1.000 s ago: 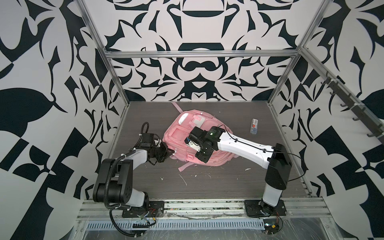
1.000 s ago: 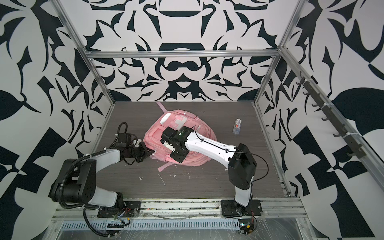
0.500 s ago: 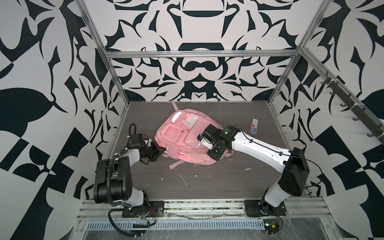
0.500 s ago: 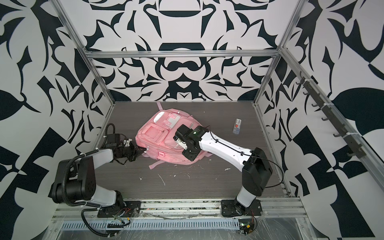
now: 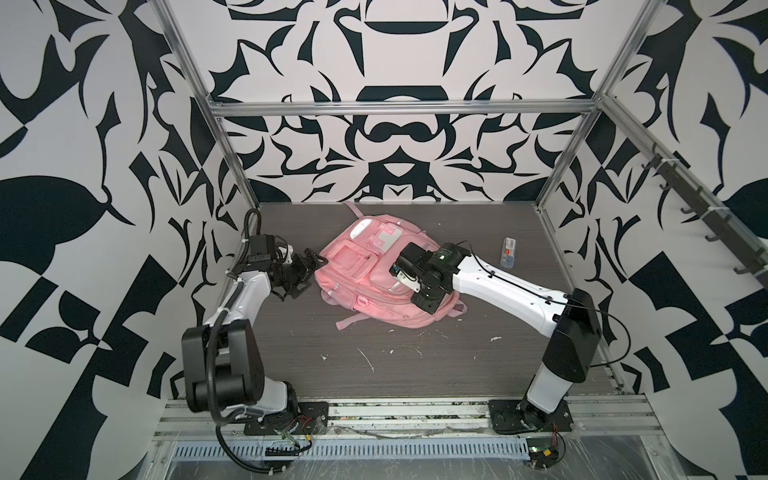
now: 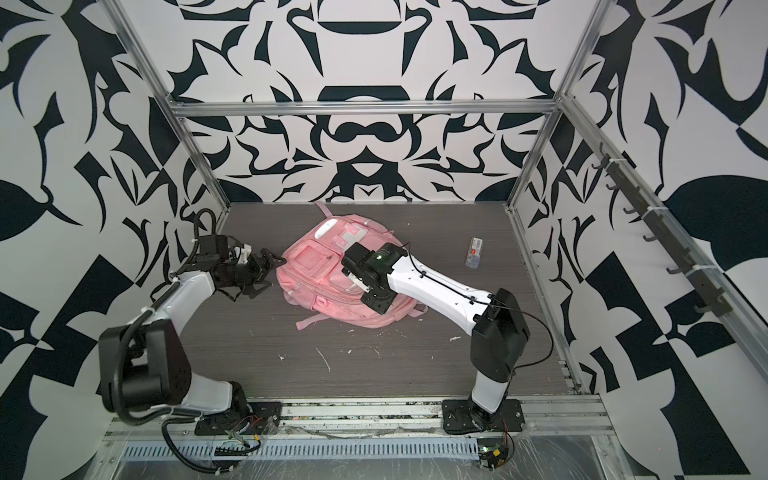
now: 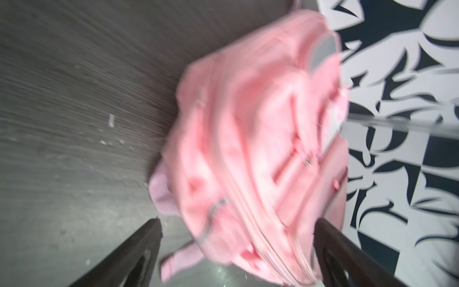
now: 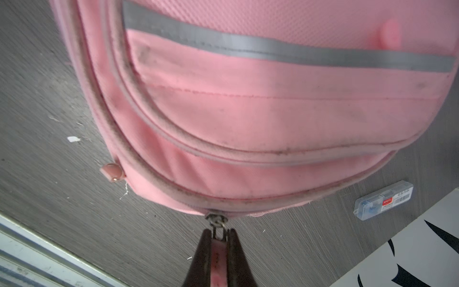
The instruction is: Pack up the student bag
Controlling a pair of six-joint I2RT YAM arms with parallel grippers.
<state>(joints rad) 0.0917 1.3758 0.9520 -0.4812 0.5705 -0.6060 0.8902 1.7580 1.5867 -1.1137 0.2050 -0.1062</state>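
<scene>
The student bag is a pink backpack lying front-up mid-table, with grey reflective strips. My left gripper stands open at the bag's left edge. In the blurred left wrist view the bag fills the space ahead of the wide-apart gripper, and no grip shows. My right gripper reaches down at the bag's near right edge. In the right wrist view this gripper is shut on a pink zip pull hanging from a metal slider on the bag.
A small clear plastic box with a red label lies at the back right near the wall. White scraps dot the dark table nearer the front. Patterned walls close in three sides; a metal rail runs along the front.
My left gripper has opened and let go of the bag's left side. The bag has slid left and back, and my right gripper has moved to its near right edge, still shut.
</scene>
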